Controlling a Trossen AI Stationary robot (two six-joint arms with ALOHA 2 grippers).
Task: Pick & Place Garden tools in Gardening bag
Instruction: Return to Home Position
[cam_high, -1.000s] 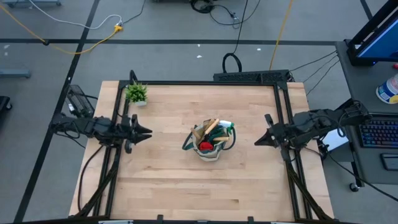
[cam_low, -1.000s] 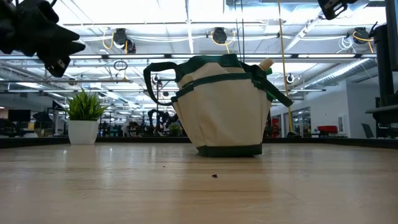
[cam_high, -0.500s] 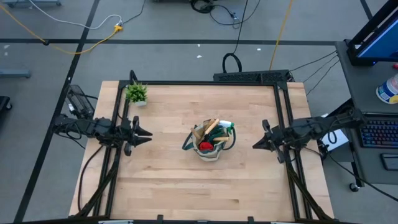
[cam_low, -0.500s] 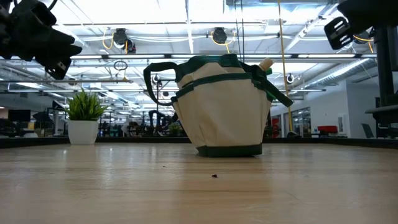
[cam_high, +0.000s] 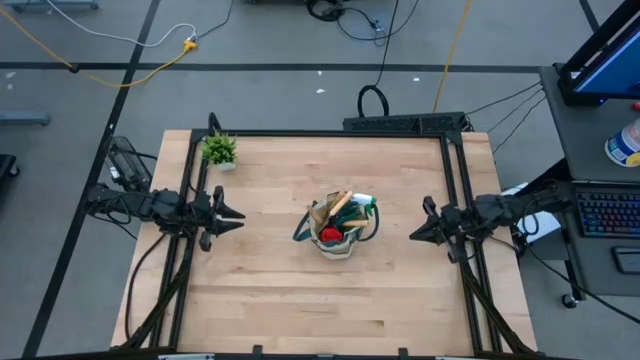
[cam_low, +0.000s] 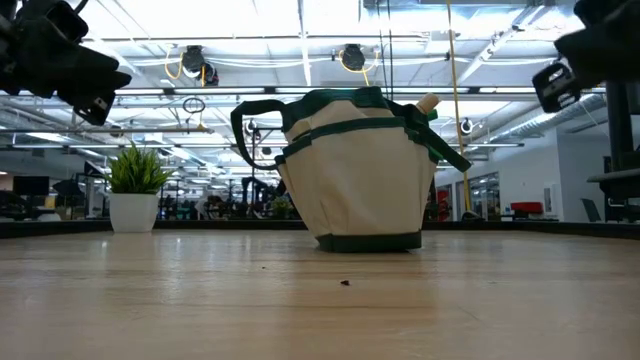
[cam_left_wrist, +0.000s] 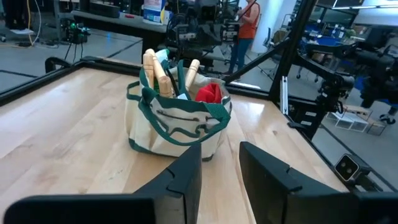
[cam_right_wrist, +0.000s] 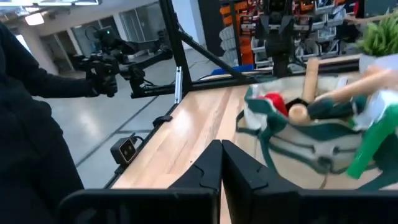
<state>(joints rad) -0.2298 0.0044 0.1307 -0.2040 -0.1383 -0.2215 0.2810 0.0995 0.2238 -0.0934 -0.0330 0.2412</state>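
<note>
The beige gardening bag (cam_high: 338, 232) with green trim stands upright on its base at the table's middle. Wooden tool handles (cam_left_wrist: 155, 68), a red glove (cam_left_wrist: 208, 93) and a green spray bottle (cam_right_wrist: 373, 143) stick out of its top. My left gripper (cam_high: 240, 218) hovers at the table's left edge, pointing level at the bag, open by a narrow gap (cam_left_wrist: 221, 149) with nothing in it. My right gripper (cam_high: 412, 236) hovers at the right edge, also level and facing the bag, with its fingers shut (cam_right_wrist: 221, 144) on nothing. Both are well clear of the bag (cam_low: 350, 170).
A small potted plant (cam_high: 219, 150) stands at the far left corner. Black frame rails (cam_high: 455, 190) run along the table's left, right and far edges. Bare wood lies all around the bag. Beyond the table a person in an orange top (cam_left_wrist: 249, 18) stands in the room.
My right gripper has come down a good way at the table's right edge, staying shut and facing the bag. The bag and the tools in it have not moved.
</note>
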